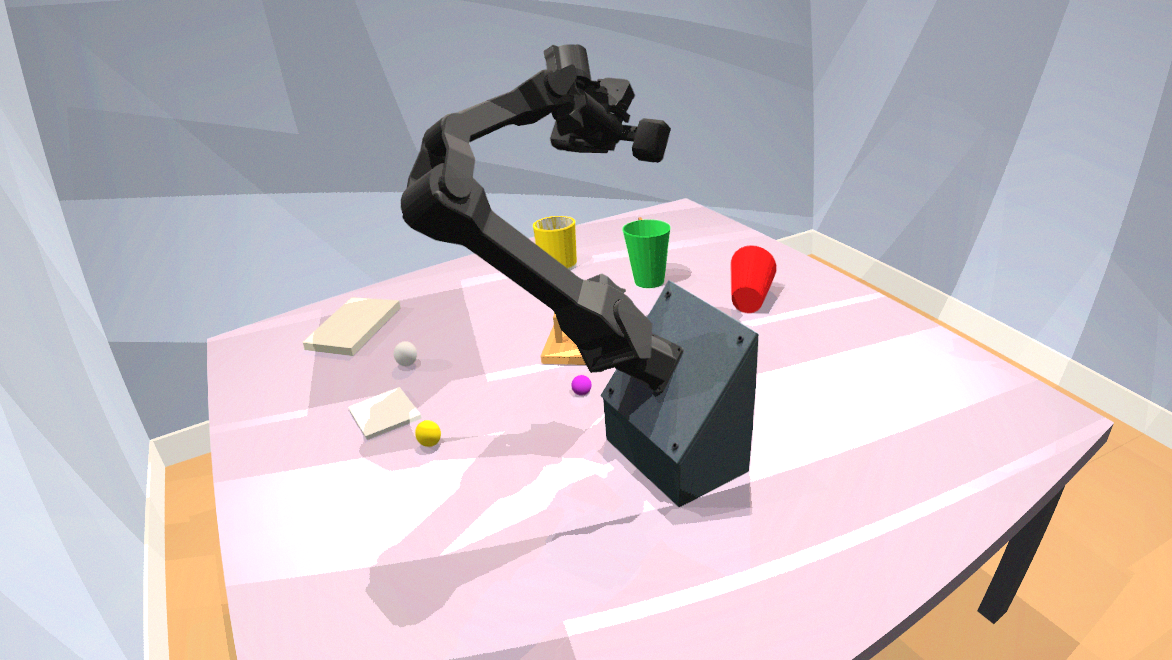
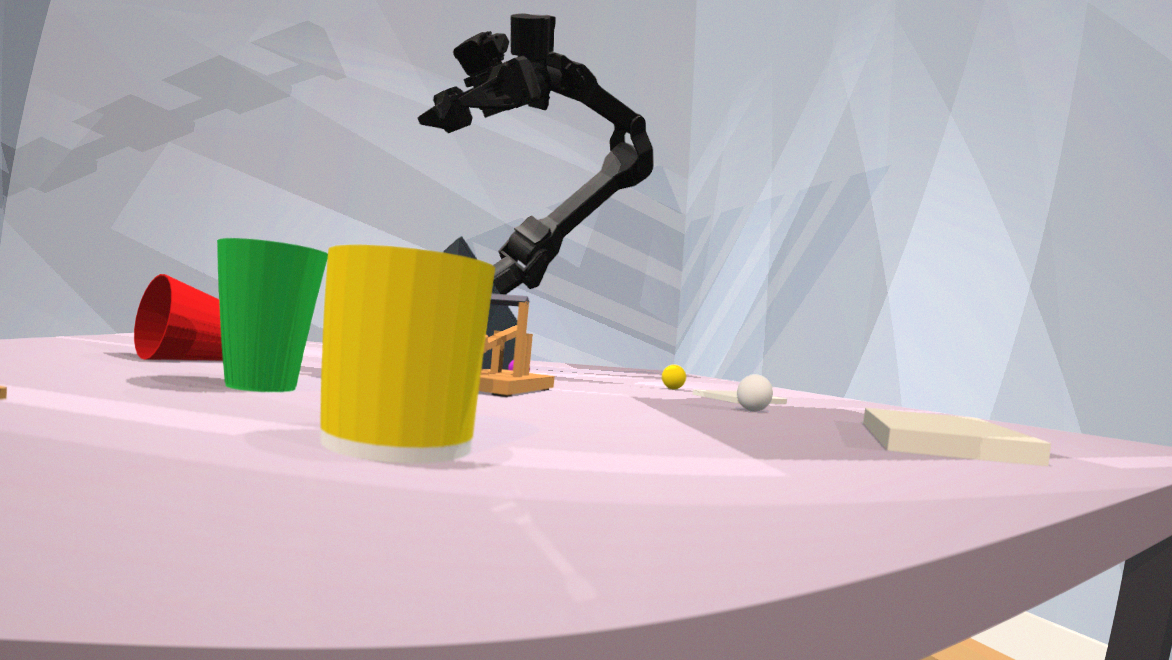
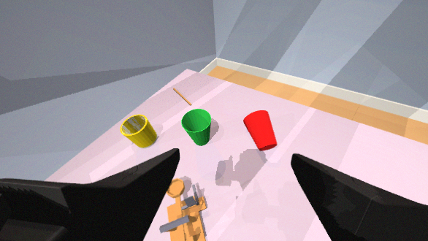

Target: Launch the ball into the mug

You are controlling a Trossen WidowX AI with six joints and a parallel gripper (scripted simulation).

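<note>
The yellow mug [image 1: 555, 247] [image 2: 401, 352] [image 3: 144, 136] stands upright toward the table's far edge. The wooden catapult [image 1: 560, 357] [image 2: 518, 383] [image 3: 174, 212] is partly hidden by my arm in the top view; in the wrist view its round cup [image 3: 175, 188] looks empty. A purple ball [image 1: 580, 384] lies near the catapult and my base. A yellow ball [image 1: 428, 433] [image 2: 673, 377] and a white ball [image 1: 405, 354] [image 2: 754, 392] lie farther left in the top view. My gripper [image 3: 234, 155] is open and empty, high above the table.
A green cup [image 1: 647, 258] [image 2: 266, 319] [image 3: 201, 136] stands beside the yellow mug. A red cup [image 1: 752, 274] [image 2: 192, 326] [image 3: 261, 129] lies on its side. A thick pale slab [image 1: 352, 325] [image 2: 943, 436] and a thinner one [image 1: 383, 412] lie near the balls. A thin stick [image 3: 182, 96] lies beyond the cups.
</note>
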